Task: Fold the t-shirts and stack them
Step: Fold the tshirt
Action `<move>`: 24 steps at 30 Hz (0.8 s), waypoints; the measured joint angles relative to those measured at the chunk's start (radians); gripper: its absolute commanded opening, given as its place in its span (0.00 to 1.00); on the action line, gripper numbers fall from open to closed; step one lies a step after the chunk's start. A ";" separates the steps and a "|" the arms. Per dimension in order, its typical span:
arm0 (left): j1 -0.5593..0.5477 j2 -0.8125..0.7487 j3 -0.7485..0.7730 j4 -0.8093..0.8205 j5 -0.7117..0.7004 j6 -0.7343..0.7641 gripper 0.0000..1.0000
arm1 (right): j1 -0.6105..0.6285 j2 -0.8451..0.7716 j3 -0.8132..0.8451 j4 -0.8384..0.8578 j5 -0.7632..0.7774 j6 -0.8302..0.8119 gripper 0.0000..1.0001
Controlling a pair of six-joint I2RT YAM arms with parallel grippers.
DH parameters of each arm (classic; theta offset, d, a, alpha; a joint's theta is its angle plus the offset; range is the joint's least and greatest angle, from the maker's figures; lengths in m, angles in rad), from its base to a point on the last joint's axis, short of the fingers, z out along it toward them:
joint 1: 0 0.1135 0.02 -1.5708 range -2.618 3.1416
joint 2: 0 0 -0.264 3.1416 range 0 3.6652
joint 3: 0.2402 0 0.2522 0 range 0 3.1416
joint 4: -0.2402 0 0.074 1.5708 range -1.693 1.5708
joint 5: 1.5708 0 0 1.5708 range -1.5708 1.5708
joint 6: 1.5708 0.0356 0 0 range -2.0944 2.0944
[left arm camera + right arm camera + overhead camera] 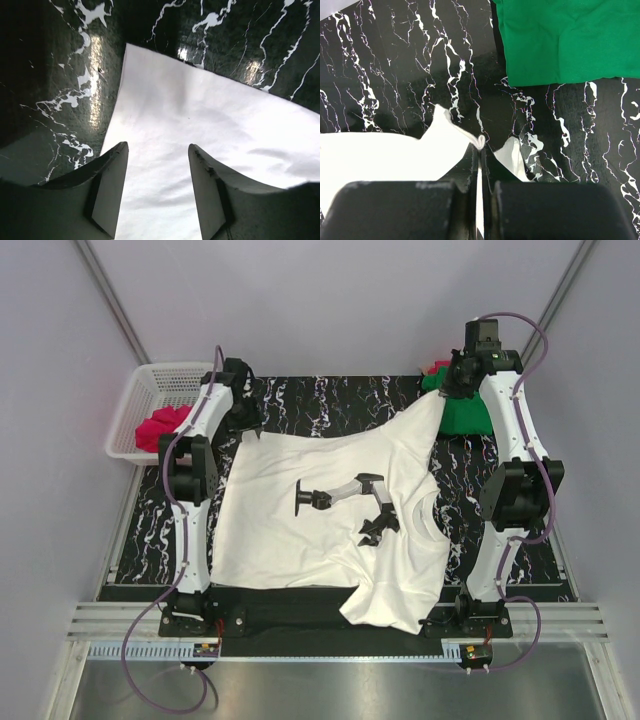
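Observation:
A white t-shirt (270,525) lies spread on the black marble table, with a dark graphic at its middle. My left gripper (247,425) hovers open over its far left corner; in the left wrist view the gripper (157,146) has only white cloth (200,110) below the gap. My right gripper (447,392) is shut on the shirt's far right corner and holds it raised. The right wrist view shows a fold of white fabric (380,155) pinched in that gripper (481,144). A folded green t-shirt (465,418) (565,40) lies just right of it. The pinkish-red t-shirt (165,425) sits crumpled in the basket.
A white plastic basket (135,405) stands at the back left, on the table. Something red (437,368) shows behind the green shirt at the back right. The white shirt's near right part hangs over the table's front edge (390,610).

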 measured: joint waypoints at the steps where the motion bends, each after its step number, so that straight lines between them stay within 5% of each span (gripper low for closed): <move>1: 0.001 0.000 0.008 0.000 -0.002 -0.003 0.57 | 0.000 0.000 0.000 0.000 0.000 0.000 0.00; 24: 0.029 0.159 0.165 0.013 -0.016 -0.027 0.55 | 0.000 -0.039 -0.107 0.017 -0.065 0.000 0.00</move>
